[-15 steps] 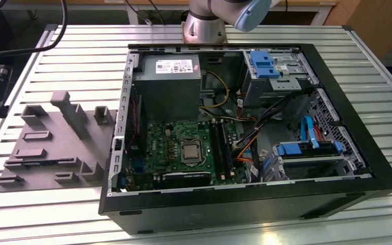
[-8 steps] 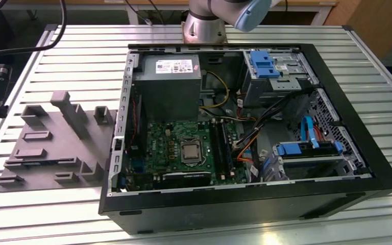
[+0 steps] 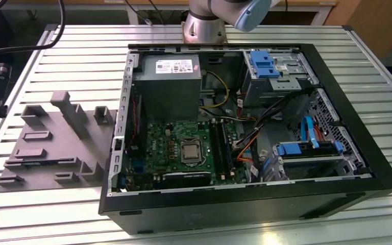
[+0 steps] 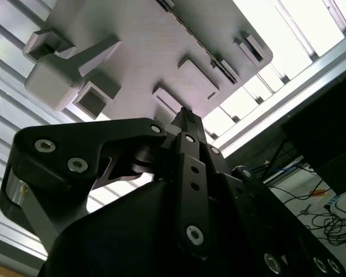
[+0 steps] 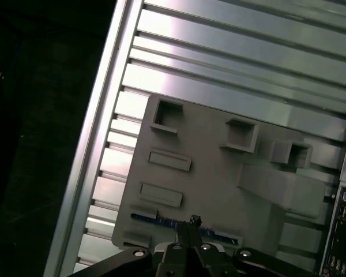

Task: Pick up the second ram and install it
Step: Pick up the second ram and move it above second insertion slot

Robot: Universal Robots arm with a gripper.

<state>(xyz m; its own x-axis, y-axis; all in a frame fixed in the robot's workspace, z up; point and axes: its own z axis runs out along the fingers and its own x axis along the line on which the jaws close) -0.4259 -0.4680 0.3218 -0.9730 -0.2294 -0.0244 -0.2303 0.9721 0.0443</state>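
The hand (image 5: 194, 221) is largely cut off in the exterior view, and its two black metal fingers (image 4: 190, 150) are pressed together on nothing. Near their tips one slim dark ram (image 5: 161, 221), partly hidden, sits in a slot of the grey moulded holder (image 5: 219, 173) on the ribbed metal counter (image 5: 230, 52).

The pincer (image 4: 183, 113) is black metal, matt, with bright steel screw heads. Beneath it the holder tray (image 5: 207, 167) is grey plastic — matt, finely ridged like printed layers. The second ram (image 5: 153, 219), right by the pincer's tip, has a dark, bluish sheen. Around the tray the surface (image 5: 230, 57) is ribbed aluminium, brushed and gleaming — the computer case (image 3: 250, 204), further from the pincer, is matt black metal.
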